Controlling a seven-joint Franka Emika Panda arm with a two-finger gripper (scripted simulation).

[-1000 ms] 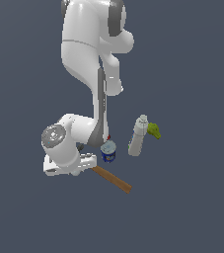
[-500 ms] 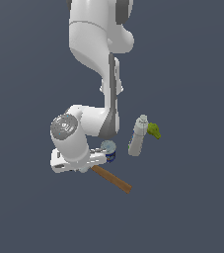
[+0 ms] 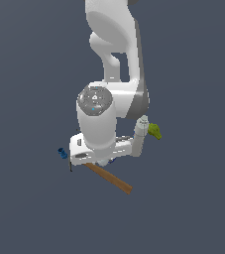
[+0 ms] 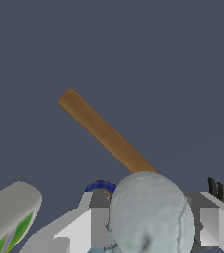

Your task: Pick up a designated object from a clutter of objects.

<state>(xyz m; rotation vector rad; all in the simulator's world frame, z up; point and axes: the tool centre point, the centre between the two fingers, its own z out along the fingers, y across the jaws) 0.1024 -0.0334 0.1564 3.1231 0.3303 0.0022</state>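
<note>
My claw (image 4: 150,225) is closed around the white ball (image 4: 152,215), which sits squarely between my two fingers (image 4: 93,222): in the wrist view each finger presses a flank of it and the ball fills the gap, looming large and pale grey-white close to the lens. Beyond the ball, reaching away from my fingertips, lies the wooden handle of the claw hammer (image 4: 103,132), slanting across the dark floor; its near end passes out of sight behind the ball, and the dark prongs of its head show just beside my other finger. A rim of the blue-white can (image 4: 101,187) peeps over my finger right next to the ball, so the can stands close beside my grip, just past it. Off to one side of my claw, apart from the ball, lies the pale bottle (image 4: 10,215) with a green streak on it. In the exterior view my own wrist and hand hide the ball and most of the can; the hammer's handle (image 3: 109,178) juts out from under my hand toward the exterior view's right, the small blue piece (image 3: 62,153) lies just off my hand toward the exterior view's left, and the bottle (image 3: 140,136) stands against my hand's far side with the small green item (image 3: 155,131) touching or just beside its top.
</note>
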